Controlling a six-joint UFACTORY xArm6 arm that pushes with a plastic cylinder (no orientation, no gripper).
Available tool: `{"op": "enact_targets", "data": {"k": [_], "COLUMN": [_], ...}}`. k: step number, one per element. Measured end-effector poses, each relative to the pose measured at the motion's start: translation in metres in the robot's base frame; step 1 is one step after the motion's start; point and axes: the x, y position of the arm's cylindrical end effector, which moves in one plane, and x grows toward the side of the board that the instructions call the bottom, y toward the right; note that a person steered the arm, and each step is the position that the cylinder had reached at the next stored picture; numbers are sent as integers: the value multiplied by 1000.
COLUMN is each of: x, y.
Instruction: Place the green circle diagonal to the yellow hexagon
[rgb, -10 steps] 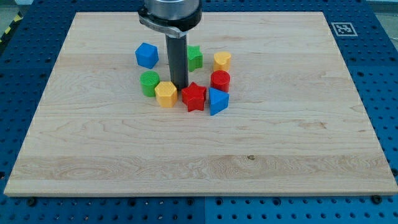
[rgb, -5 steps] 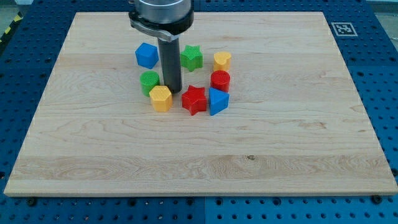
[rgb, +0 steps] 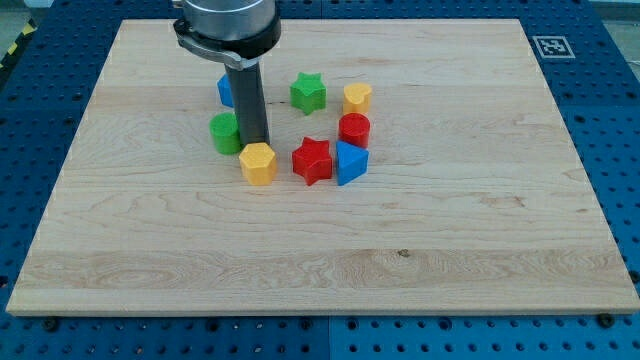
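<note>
Shifted toward the view's left since the earlier frames: rod, green circle (rgb: 225, 132) and, slightly, yellow hexagon (rgb: 258, 163).

Mid-push, judging by the layout: green circle now up and to the view's left of the yellow hexagon, close by, roughly on a diagonal already; task apparently near its end. Next move, if any, calls for only a small nudge or a clean withdrawal without clipping the yellow hexagon. Pressed against the green circle's right side, my tip (rgb: 254, 143), just above the yellow hexagon; nothing grasped, no jaws to close, only a bare rod. Held upright, rod descending from the wide grey collar near the view's top and hiding most of a blue block (rgb: 225, 90) up from the yellow hexagon. Right of the yellow hexagon: red star (rgb: 312, 159).
</note>
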Motion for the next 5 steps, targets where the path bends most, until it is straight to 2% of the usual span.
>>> {"op": "enact_targets", "data": {"k": [4, 5], "x": [-1, -19], "y": [-29, -23]}}
